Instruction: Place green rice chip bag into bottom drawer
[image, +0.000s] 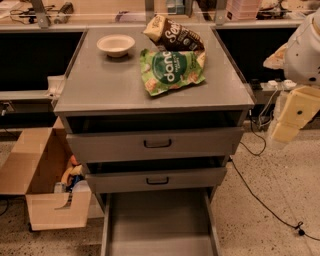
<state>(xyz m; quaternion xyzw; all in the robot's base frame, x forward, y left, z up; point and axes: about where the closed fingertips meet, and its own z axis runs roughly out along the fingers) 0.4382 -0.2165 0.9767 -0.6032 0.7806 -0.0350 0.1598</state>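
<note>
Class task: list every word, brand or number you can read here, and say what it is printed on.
"dang": large white letters on the green rice chip bag; smaller print too blurred.
"Se", then unreadable letters, on the dark brown snack bag.
None on the end effector, right of the cabinet.

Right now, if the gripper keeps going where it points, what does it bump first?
Probably the speckled floor beside the cabinet: the gripper hangs right of it, tilted down-left. Depth is unclear, so possibly the cabinet's side.
</note>
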